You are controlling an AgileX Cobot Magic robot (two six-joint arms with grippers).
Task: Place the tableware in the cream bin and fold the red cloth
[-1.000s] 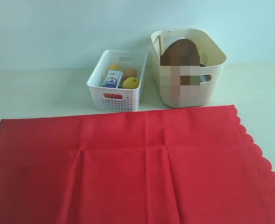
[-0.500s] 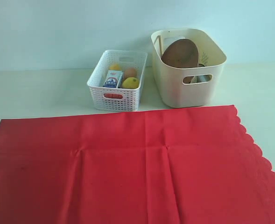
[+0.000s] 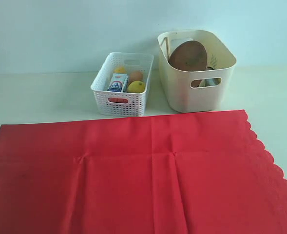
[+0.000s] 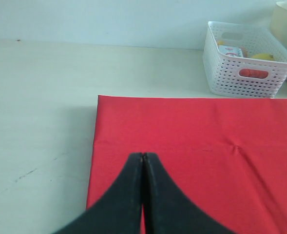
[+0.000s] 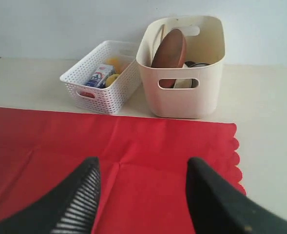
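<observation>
The left gripper (image 4: 143, 157), jaws pressed together and empty, hangs over the cloth (image 3: 133, 170) near its left edge. The cloth lies flat and unfolded. Behind it stand the basket (image 3: 119, 103), then the bin (image 3: 194, 100) holding the plate (image 3: 188, 55). The right gripper (image 5: 143, 165) gapes above the cloth, holding nothing.

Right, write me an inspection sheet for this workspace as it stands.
Surface: pale table, no spills seen.
Job's things: red cloth spread flat, creased, not yet folded; cream bin holds a leaning brown plate, with the other pieces mostly hidden.
Clutter: white lattice basket with a lemon and other food, beside the bin.
Grippers: left claw shut, empty, over the cloth; right claw open, empty, over the cloth.
Cables: nothing seen.
Surroundings: plain pale wall.
</observation>
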